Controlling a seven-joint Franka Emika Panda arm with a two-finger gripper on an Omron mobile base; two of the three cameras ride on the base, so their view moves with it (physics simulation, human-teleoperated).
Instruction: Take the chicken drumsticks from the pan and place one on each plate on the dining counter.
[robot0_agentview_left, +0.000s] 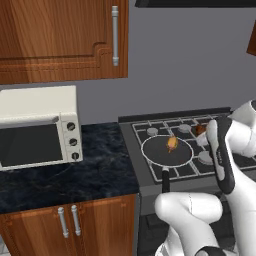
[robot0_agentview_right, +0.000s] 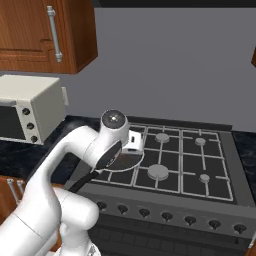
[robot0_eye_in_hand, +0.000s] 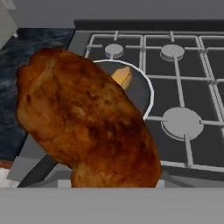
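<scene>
While the arm reaches over the stove, the darker reddish-brown drumstick sits right in front of the hand camera, huge in the hand view, covering the finger tips. It looks held in the gripper, lifted above the pan, but the jaws themselves are hidden behind the meat, so I cannot tell how wide they stand. In the left base view the same brown piece peeks out just beside the white forearm, over the back burners, right of the pan.

Golden-tan drumstick lies inside the pan, near its middle toward the back. Hand view shows it too, partly blocked by the brown one. Pan is round, dark grey, pale rim, on the front-left burner; short black handle points toward the front edge of the stove.

Right base view: the arm's wrist covers most of the pan, only a bit of rim shows.

White toaster oven stands on the black marble-look countertop, left of the stove, well apart from the pan. Wooden wall cabinet above it, wooden base doors below.
</scene>
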